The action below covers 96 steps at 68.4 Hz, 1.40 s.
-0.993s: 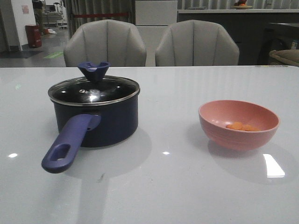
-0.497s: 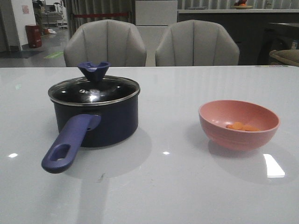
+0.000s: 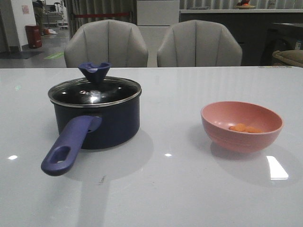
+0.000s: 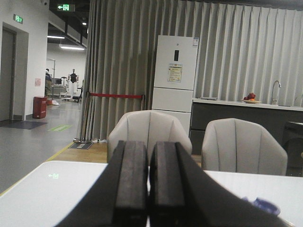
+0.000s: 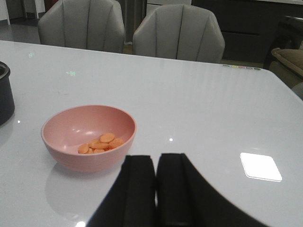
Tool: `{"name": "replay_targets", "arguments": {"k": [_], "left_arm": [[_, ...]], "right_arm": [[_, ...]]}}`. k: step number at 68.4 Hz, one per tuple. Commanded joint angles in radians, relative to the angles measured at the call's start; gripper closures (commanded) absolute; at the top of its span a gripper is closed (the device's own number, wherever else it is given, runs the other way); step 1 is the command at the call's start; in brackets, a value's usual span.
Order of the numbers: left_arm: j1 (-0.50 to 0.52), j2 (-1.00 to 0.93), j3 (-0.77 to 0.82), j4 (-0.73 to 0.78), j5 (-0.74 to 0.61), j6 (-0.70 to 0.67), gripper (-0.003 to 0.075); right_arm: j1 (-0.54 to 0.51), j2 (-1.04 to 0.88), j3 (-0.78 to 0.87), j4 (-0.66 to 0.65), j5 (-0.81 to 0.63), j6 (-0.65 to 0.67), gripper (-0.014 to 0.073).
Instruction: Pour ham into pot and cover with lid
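One dark navy round saucepan [image 3: 97, 120] sits at nine o'clock on the white table [image 3: 180, 189], one clear glass lid [image 3: 94, 91] on it. At three o'clock, one pink round bowl [image 3: 242, 126] holds several orange ham chunks [image 5: 99, 143]. Behind stand two grey chairs [image 3: 106, 43]. Left gripper [image 4: 147, 182] and right gripper [image 5: 155, 187] are both closed, empty.

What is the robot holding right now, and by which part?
Nothing. Both tools, left and right, are shut and empty; the lid sits on the pot.
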Motion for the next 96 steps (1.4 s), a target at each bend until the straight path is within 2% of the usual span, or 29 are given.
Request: {"name": "replay_targets", "arguments": {"k": [1, 8, 14, 42, 51, 56, 62, 65, 77, 87, 96], "left_arm": [[-0.008, 0.058, -0.150, -0.005, 0.068, -0.005, 0.0608], [-0.008, 0.136, -0.254, -0.002, 0.233, -0.005, 0.0608], [-0.008, 0.192, -0.289, -0.009, 0.304, -0.005, 0.0608], [-0.008, 0.286, -0.277, -0.007, 0.310, -0.005, 0.0589], [-0.008, 0.312, -0.279, -0.003, 0.320, -0.005, 0.0476], [-0.008, 0.327, -0.281, 0.002, 0.318, -0.005, 0.0360], [-0.008, 0.344, -0.281, 0.011, 0.314, -0.005, 0.0186], [-0.008, 0.352, -0.281, 0.011, 0.314, -0.005, 0.0142], [-0.008, 0.413, -0.312, 0.011, 0.324, -0.005, 0.0125], [-0.008, 0.565, -0.463, 0.011, 0.476, -0.005, 0.0125], [-0.008, 0.757, -0.664, 0.011, 0.620, -0.005, 0.0126]], "right_arm": [[-0.003, -0.021, -0.004, -0.008, -0.077, 0.000, 0.0424], [-0.003, -0.021, -0.004, -0.008, -0.077, 0.000, 0.0424], [-0.003, -0.021, -0.004, -0.008, -0.077, 0.000, 0.0424], [-0.003, -0.021, -0.004, -0.008, -0.077, 0.000, 0.0424], [-0.003, -0.021, -0.004, -0.008, -0.077, 0.000, 0.0424], [-0.003, -0.021, -0.004, -0.008, -0.077, 0.000, 0.0424], [-0.003, -0.021, -0.004, -0.008, -0.077, 0.000, 0.0424], [-0.003, -0.021, -0.004, -0.008, -0.077, 0.000, 0.0424], [-0.003, -0.021, -0.004, -0.008, -0.077, 0.000, 0.0424], [-0.003, -0.021, -0.004, -0.008, -0.077, 0.000, 0.0424], [-0.003, -0.021, -0.004, -0.008, -0.077, 0.000, 0.0424]]}}
